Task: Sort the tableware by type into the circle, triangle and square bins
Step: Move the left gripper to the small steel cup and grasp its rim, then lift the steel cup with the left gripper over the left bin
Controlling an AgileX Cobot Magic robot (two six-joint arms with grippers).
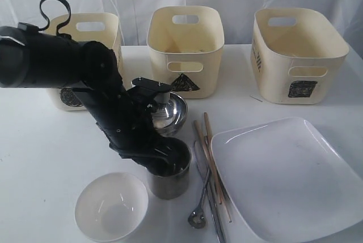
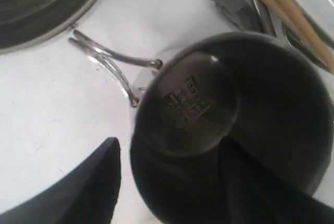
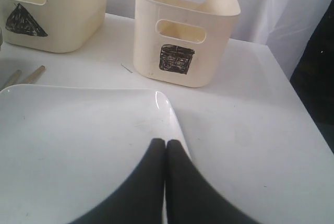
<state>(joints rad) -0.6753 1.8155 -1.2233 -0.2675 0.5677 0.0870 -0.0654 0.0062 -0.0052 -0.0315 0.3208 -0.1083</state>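
Over the steel mug (image 2: 198, 104), left gripper (image 2: 171, 148) is spread, straddling the rim, not yet clamped. Likely rigid, light, slick: pinch the wall firmly.

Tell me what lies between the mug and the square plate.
Chopsticks and steel cutlery lie between mug and plate, seen in the exterior view.

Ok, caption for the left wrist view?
Open left gripper straddling the rim of the steel mug, steel bowl and chopsticks nearby.
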